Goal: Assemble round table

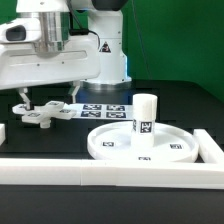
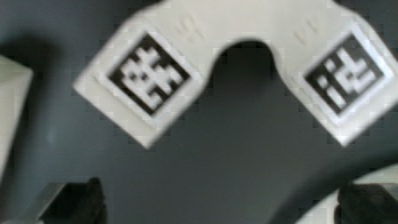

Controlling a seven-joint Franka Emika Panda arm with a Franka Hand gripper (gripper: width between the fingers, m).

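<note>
The disc top (image 1: 112,147) lies on the black surface (image 1: 60,140) with the leg (image 1: 143,113) upright on it, so the cross-shaped base (image 1: 38,117) looks like the part to fetch. It lies well off the top toward the exterior view's left, beneath the hand (image 1: 33,100), which hangs spread and empty. Next comes a square descent onto one arm. The border bar (image 1: 100,172) before the top and the marker board (image 1: 100,108) behind it block nothing
</note>
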